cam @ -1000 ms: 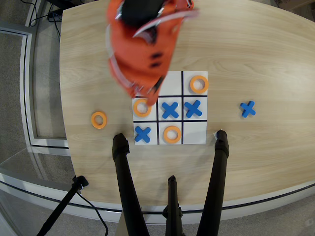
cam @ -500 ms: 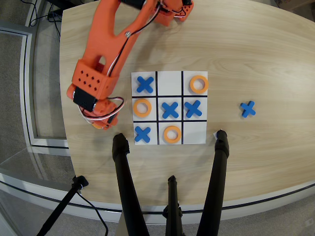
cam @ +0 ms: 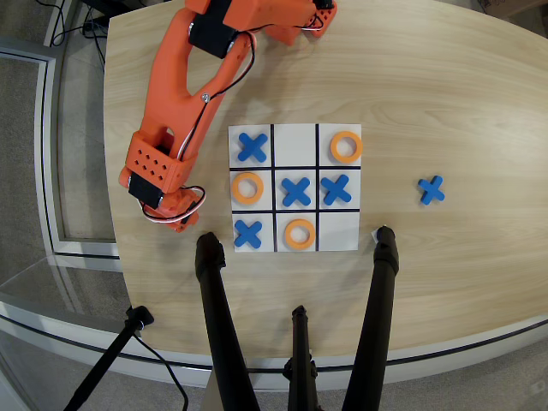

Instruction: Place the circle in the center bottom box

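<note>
Left of the white nine-cell grid sheet point(cam: 295, 134) in the overhead view, the orange arm's gripper point(cam: 175, 220) is hanging over the loose ring's spot; the flat orange plastic ring and the jaw state cannot be seen. The empty cell nearest the base point(cam: 295, 145) is lying up-right of the gripper, between a blue X point(cam: 252, 146) and an orange ring point(cam: 346, 146).

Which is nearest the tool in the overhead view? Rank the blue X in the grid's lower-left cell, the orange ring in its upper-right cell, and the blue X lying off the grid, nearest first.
Measured from the tool, at the table's left side:
1. Blue X in the lower-left cell, just right of the tool.
2. Orange ring in the upper-right cell, across the grid.
3. Blue X off the grid, far right on the bare table.
</note>
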Robot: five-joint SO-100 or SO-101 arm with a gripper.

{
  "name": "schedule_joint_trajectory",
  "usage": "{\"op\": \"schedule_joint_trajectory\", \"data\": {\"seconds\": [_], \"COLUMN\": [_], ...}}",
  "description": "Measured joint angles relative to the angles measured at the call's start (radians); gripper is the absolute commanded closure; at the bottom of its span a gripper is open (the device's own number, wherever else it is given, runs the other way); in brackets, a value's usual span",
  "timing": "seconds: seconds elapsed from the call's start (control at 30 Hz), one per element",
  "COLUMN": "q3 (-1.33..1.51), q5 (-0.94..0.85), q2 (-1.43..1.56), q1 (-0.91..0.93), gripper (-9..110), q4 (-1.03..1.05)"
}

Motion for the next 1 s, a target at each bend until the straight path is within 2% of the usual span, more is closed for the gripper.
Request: {"op": "schedule_joint_trajectory", "data": {"seconds": [1.0], "q3": [-0.201], "q5": [-0.06], "q2": [-0.227], "q1": [0.005], "gripper": [83], "q4": [-0.046]}}
